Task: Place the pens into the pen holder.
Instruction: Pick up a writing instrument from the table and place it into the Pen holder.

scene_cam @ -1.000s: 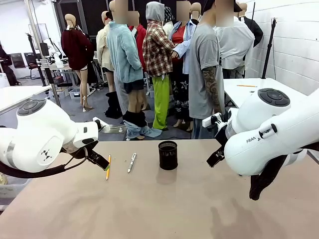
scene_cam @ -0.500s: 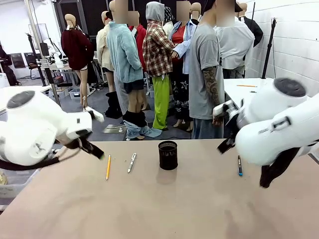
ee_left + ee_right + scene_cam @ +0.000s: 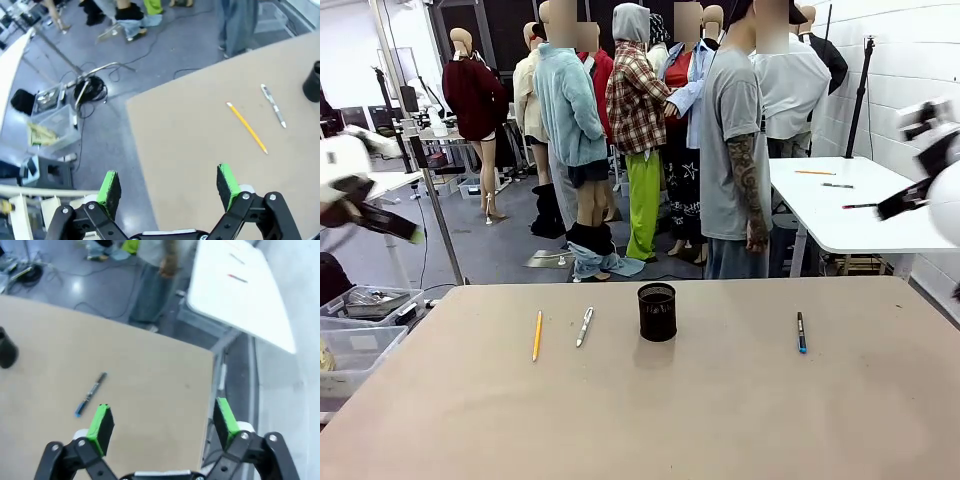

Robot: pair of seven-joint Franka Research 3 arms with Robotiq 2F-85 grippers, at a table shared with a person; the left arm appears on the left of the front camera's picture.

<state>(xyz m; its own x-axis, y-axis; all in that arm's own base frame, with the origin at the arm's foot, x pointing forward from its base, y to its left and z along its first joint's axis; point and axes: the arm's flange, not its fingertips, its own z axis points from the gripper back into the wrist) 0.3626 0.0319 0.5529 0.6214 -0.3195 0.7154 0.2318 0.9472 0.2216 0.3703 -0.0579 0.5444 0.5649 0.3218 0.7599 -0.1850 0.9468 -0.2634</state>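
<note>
Left gripper (image 3: 168,184): fingers spread wide, holding nothing, touching nothing. Right gripper (image 3: 162,420): likewise spread, empty. Pen holder (image 3: 657,311) stands upright. Yellow pencil (image 3: 537,335) and silver pen (image 3: 584,326) lie flat left of it, blue pen (image 3: 801,331) well to its right.
</note>
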